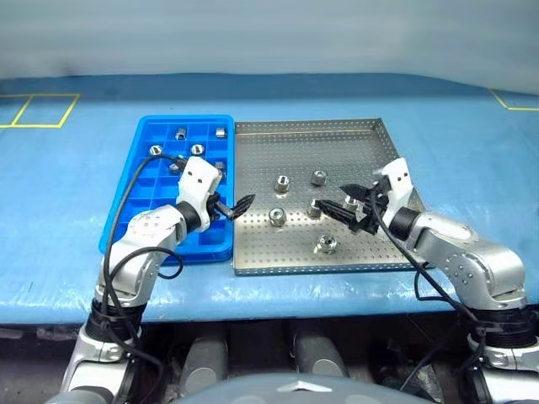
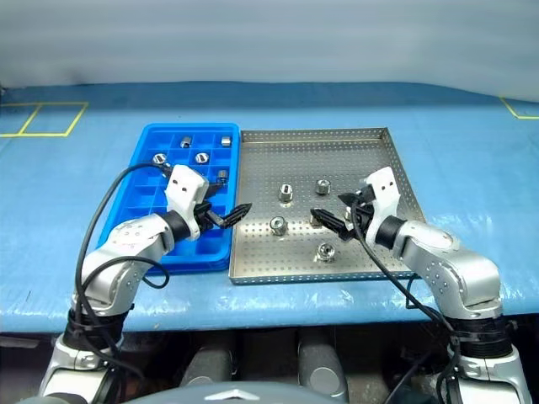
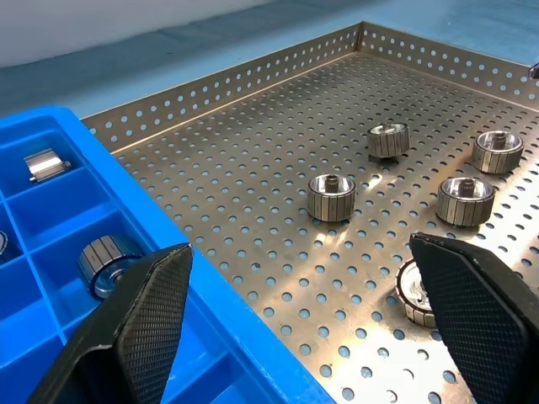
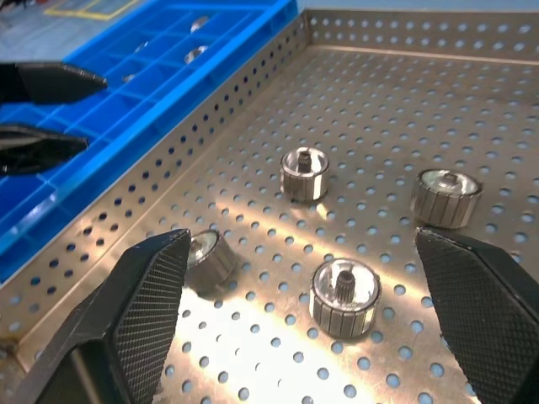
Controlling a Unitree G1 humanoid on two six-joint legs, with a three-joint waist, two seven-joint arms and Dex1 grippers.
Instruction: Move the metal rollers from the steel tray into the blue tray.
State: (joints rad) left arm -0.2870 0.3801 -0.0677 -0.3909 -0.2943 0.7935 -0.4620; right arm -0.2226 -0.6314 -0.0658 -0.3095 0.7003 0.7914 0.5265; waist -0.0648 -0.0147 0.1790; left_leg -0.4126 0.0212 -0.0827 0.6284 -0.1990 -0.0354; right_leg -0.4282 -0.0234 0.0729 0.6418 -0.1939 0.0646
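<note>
The table (image 1: 472,168) is carrying the steel tray (image 1: 253,252) with the blue tray (image 1: 126,202) touching its left side. Both hands — left (image 1: 238,206), right (image 1: 347,204) — are hovering spread, pinching nothing. Six metal rollers (image 1: 277,217) are lying loose in the steel tray — a hurried pinch could send one rolling away.

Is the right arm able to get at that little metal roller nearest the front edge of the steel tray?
Probably yes. The right gripper hangs open just above the steel tray, and the front metal roller stands alone on the bare perforated floor, with nothing between them.
</note>
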